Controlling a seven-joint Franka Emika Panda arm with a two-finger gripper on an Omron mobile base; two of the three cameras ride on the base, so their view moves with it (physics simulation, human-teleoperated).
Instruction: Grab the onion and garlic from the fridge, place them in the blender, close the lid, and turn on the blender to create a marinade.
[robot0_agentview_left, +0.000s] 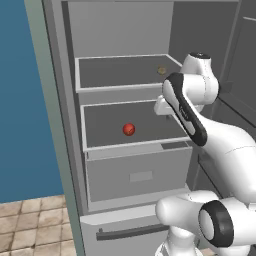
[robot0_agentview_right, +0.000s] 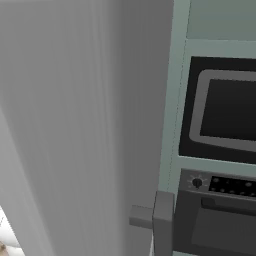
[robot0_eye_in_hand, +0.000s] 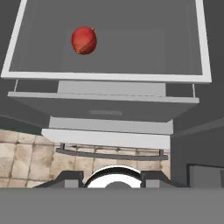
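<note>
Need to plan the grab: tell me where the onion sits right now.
The onion lies alone on the fridge's lower open shelf, left of centre in the left base view, one shelf below the garlic and above the drawer.

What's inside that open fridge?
The fridge holds an onion on its lower shelf and garlic on the upper one. The drawer below is shut, so its contents are hidden.

Fridge (robot0_agentview_left: 135, 177) matt grey; onion (robot0_agentview_left: 129, 129) smooth, slightly glossy red
</note>
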